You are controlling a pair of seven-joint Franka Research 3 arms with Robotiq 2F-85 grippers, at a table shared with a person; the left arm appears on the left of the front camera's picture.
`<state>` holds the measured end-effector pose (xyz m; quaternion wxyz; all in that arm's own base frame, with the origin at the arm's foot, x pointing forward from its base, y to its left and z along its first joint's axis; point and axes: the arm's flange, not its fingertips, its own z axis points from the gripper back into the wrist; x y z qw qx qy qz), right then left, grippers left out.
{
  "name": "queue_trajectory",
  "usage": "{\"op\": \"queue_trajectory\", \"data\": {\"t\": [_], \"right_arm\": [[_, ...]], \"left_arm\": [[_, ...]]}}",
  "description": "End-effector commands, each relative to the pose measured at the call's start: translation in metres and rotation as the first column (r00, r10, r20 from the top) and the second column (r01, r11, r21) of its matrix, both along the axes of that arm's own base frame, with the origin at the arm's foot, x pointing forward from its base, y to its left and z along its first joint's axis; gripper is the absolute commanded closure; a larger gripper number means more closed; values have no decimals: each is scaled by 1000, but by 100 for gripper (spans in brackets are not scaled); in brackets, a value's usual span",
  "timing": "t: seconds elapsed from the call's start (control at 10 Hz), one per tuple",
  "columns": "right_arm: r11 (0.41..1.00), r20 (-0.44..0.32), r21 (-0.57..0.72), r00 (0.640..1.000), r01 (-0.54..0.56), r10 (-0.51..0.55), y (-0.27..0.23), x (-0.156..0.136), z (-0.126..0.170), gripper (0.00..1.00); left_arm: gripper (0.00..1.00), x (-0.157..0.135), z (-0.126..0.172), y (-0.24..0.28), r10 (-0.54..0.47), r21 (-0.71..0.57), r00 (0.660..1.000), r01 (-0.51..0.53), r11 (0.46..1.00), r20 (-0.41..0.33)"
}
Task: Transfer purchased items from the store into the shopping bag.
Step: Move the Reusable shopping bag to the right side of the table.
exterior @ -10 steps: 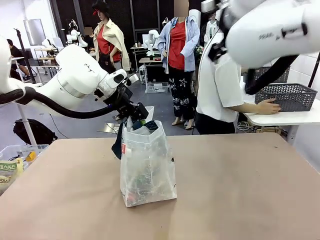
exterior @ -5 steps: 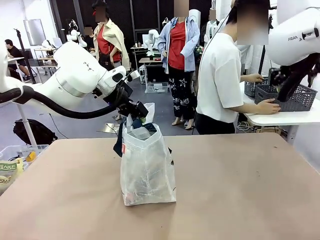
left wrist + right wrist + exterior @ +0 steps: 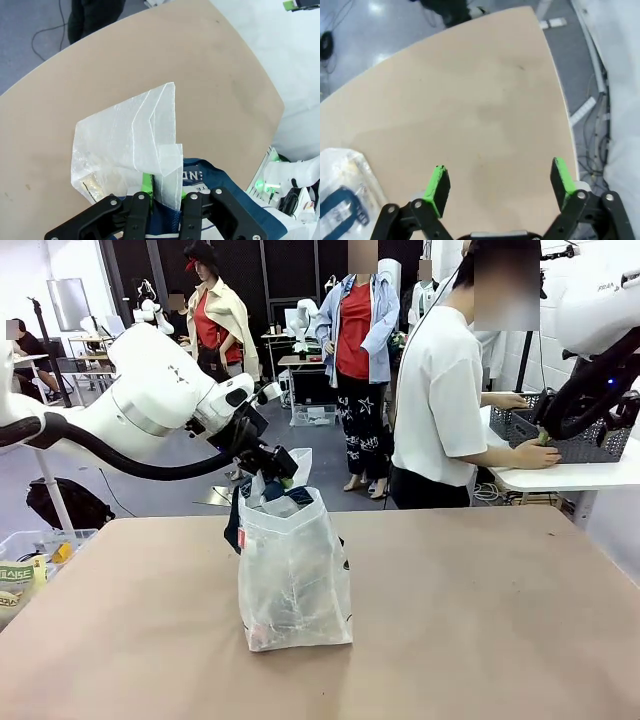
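Shopping bag: tall translucent frosted-plastic tote point(image 3: 294, 575) with navy blue strap handles stands upright on the bench, centre of the front view, a little left of middle; its mouth is open at the top with dark contents showing; in the left wrist view its frosted wall point(image 3: 131, 145) folds up to a point mid-frame

Left hand: the black two-finger hand with green pads point(image 3: 268, 468) sits at the bag's upper rim, upper left of centre in the front view; in the left wrist view point(image 3: 162, 196) its fingers are clenched on the bag's frosted edge, with the navy strap point(image 3: 200, 182) just beside them at the lower middle

Right hand: in the right wrist view point(image 3: 501, 182) its green pads stand wide apart, released, nothing between them; it hangs over the bench near the bench's curved right edge

Bench: broad light-brown flat top point(image 3: 480, 620); bare surface lies open on every side of the bag, widest toward the right half of the front view; its rounded corner point(image 3: 540, 30) meets grey floor at upper right of the right wrist view

Person: in a white shirt point(image 3: 440, 400), stands at the far side, upper right of centre, one hand point(image 3: 538, 454) resting on a white side table against a dark grey lattice plastic basket point(image 3: 560, 435)

Left edge: a clear bin of packets point(image 3: 30, 565) sits at the lower left, well apart from the bag
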<state>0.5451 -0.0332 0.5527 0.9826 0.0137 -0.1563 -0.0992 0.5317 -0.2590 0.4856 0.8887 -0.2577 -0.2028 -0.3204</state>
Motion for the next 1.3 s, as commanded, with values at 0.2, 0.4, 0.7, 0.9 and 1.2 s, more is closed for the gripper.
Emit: {"op": "queue_trajectory", "data": {"t": [0.2, 0.4, 0.7, 0.9, 1.2], "right_arm": [[999, -6, -25, 999, 42, -42, -4, -1, 0, 0], [999, -6, -25, 999, 42, -42, -4, -1, 0, 0], [999, -6, -25, 999, 42, -42, -4, -1, 0, 0], [999, -6, -25, 999, 42, -42, -4, -1, 0, 0], [999, -6, -25, 999, 42, -42, -4, -1, 0, 0]], "left_arm": [[100, -30, 12, -10, -91, 204, 972, 47, 978, 215], [100, -38, 48, -2, -105, 203, 949, 45, 978, 296], [100, -24, 81, 25, -47, 176, 953, -6, 984, 299], [100, -18, 100, 53, 49, 212, 953, -117, 970, 299], [100, -7, 137, 114, 240, 239, 922, -318, 918, 304]]}}
